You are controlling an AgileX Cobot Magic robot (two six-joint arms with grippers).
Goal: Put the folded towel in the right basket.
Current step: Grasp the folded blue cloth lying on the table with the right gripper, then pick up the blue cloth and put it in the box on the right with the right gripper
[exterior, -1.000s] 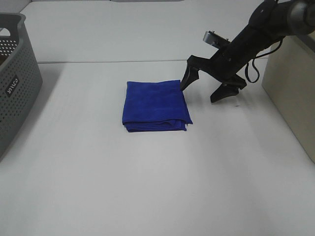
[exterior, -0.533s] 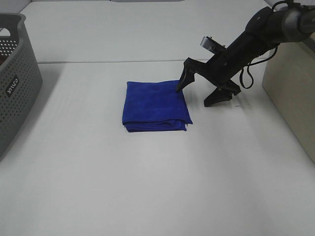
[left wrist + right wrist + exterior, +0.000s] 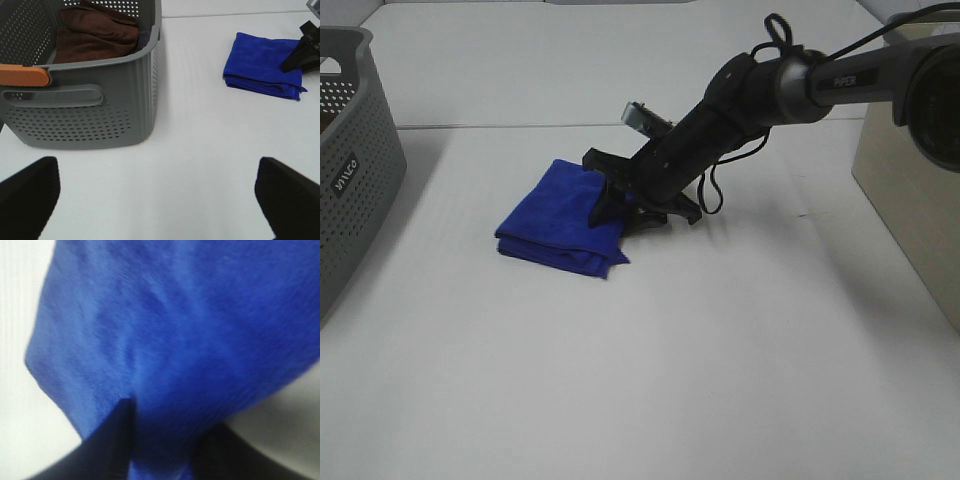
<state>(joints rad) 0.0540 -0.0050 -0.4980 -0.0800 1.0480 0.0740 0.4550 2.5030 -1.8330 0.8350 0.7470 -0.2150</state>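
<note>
The folded towel is pinched at one edge between the nearly closed fingers of the right gripper and rests on the table, stretched away from the fingertips, turned askew, layered edges toward the camera. "PiPER" is read on the arm. The left gripper is held wide open, empty.

The black right arm carries a grey link lettered "PIPER" in white. A black cable loops beside its wedge-shaped fingers.
</note>
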